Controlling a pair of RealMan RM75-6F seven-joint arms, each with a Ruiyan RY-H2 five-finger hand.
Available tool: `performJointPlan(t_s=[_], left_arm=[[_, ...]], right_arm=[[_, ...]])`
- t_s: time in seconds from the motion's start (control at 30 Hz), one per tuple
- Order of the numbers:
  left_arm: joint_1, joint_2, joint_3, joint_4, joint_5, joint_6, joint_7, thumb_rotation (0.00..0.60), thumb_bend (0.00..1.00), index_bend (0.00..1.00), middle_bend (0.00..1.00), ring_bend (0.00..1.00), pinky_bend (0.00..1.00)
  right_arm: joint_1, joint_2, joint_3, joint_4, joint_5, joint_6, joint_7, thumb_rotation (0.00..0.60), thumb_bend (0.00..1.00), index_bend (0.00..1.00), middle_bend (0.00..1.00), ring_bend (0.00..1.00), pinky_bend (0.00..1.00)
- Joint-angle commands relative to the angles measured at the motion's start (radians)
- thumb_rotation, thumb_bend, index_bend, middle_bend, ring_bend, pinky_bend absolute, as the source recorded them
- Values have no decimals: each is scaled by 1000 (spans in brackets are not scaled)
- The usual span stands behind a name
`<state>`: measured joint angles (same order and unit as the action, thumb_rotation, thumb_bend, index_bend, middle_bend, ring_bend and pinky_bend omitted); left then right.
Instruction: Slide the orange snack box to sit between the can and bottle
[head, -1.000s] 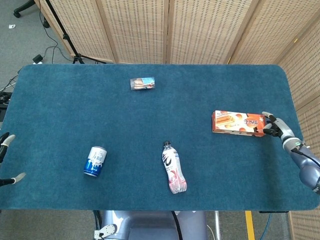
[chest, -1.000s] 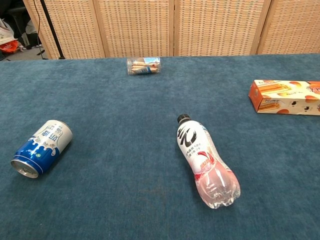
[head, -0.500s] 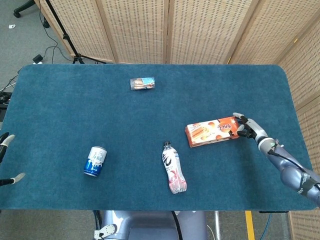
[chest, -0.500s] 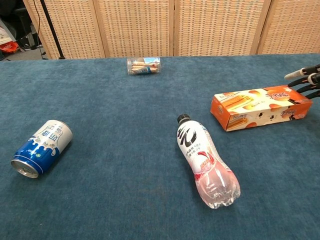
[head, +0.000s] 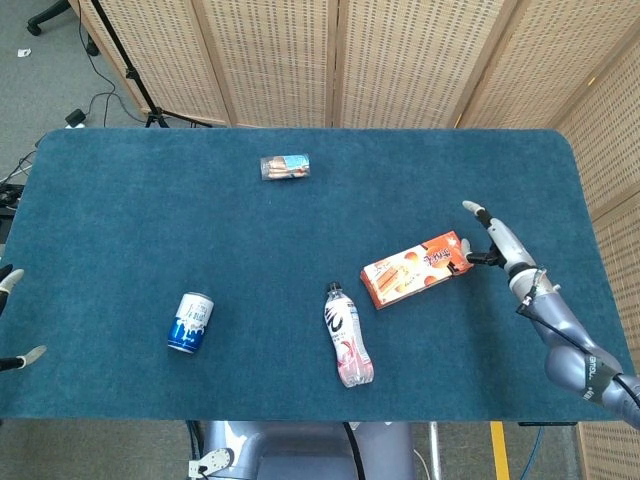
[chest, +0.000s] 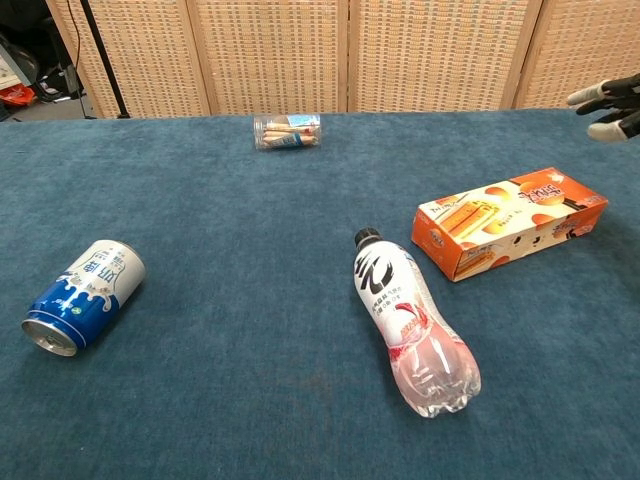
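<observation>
flat cardboard orange snack box (head: 416, 269) lies slantwise on napped blue table (head: 120, 210).

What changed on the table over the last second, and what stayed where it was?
The right hand pushed the orange snack box leftward toward the bottle, turning it askew; its fingers are now spread at the box's right end. The box is not yet between bottle and can. Can, bottle and the small clear packet stayed put.

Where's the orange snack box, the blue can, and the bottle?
orange snack box (head: 416, 270), head view, middle of its top face.
blue can (chest: 88, 292), chest view, middle of its side.
bottle (chest: 400, 316), chest view, its label.
</observation>
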<state>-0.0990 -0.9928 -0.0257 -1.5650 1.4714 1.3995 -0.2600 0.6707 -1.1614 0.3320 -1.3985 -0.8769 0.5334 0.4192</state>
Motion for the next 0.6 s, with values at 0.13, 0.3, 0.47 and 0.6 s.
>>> performJointPlan(t_s=[0.13,0.3,0.47,0.6], left_arm=[[0,0,-1,-4,0,2,6,600,0,0,0,0,0],[-6,-4,1,-15,5,-4,32,600,0,0,0,0,0],[-13,-9,1,-28,4,-13,62,600,0,0,0,0,0],[-13,-8,-2,-29,-6,-16,62,600,0,0,0,0,0]], right_arm=[[-60,92,-137,-47,-160,183,-248,600,0,0,0,0,0],[-123,100,-195,-61,-304,342,-346,600,0,0,0,0,0],[-143,29,-228,-18,-407,431,-401,600,0,0,0,0,0],[-128,-31,-237,6,-413,417,-459,600,0,0,0,0,0]])
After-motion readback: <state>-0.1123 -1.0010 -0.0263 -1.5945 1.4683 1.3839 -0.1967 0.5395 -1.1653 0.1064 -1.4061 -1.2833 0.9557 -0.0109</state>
